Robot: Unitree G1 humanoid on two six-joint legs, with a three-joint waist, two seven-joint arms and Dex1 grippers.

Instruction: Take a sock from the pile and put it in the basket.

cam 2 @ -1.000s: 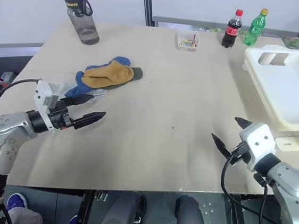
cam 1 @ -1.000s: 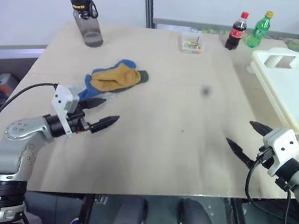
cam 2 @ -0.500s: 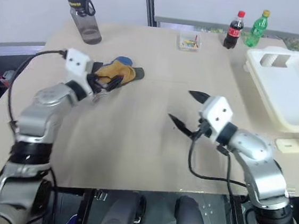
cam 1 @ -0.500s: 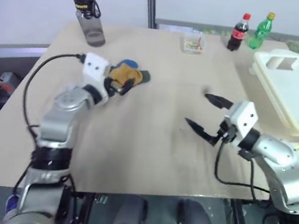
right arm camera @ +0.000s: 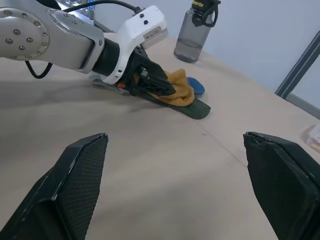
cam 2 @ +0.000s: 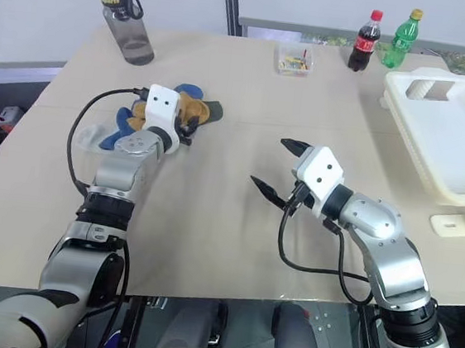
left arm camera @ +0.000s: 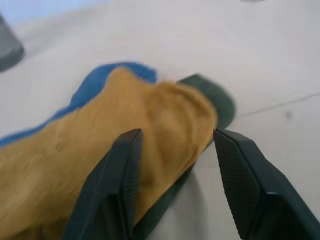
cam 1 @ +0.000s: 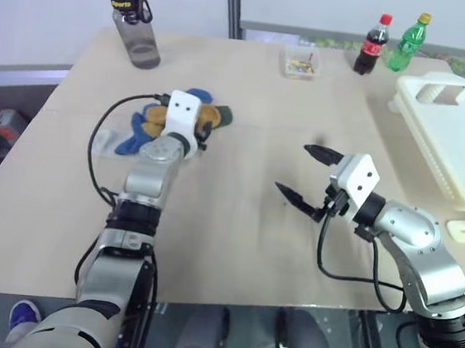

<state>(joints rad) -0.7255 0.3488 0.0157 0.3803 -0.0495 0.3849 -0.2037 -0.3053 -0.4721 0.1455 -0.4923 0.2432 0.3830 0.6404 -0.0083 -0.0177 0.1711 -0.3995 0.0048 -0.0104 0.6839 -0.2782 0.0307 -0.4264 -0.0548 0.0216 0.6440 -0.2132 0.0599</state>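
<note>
Left claw part-open astride mustard sock atop pile, grip unconfirmed, right claw wide open, empty, above bench, basket well apart

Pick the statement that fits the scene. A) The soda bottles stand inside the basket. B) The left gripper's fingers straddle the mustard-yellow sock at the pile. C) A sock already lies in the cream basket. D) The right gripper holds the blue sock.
B: in the left wrist view the left gripper's two fingers sit either side of the mustard-yellow sock on the pile.
</note>
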